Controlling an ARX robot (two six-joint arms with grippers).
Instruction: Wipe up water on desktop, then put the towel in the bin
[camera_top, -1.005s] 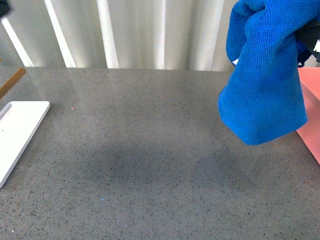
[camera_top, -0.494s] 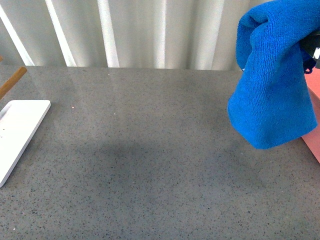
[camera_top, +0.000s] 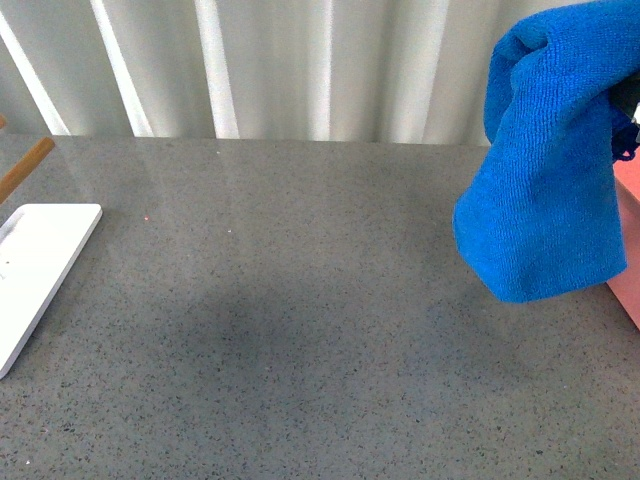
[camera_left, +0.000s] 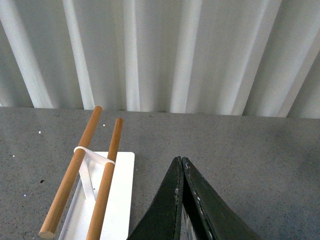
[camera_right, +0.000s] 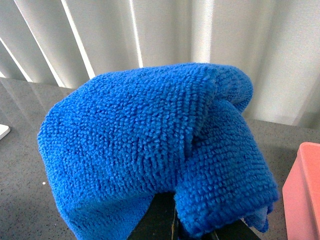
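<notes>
Swung the towel (camera_top: 550, 170) a touch further toward the bin (camera_top: 628, 230) since a second ago. Can't spot any water on the desktop (camera_top: 300, 330) below the claw, just speckled grey and a soft shadow. Calling the wiping done, which leaves only the drop. Backed by a pale pleated curtain (camera_top: 300, 70). Got the right gripper (camera_right: 172, 225) clamped on the towel, dangling it just short of the bin's rim. Parked a white tray (camera_top: 40, 260) way off on the far side. Got the left gripper (camera_left: 181, 167) pinched shut on nothing.
</notes>
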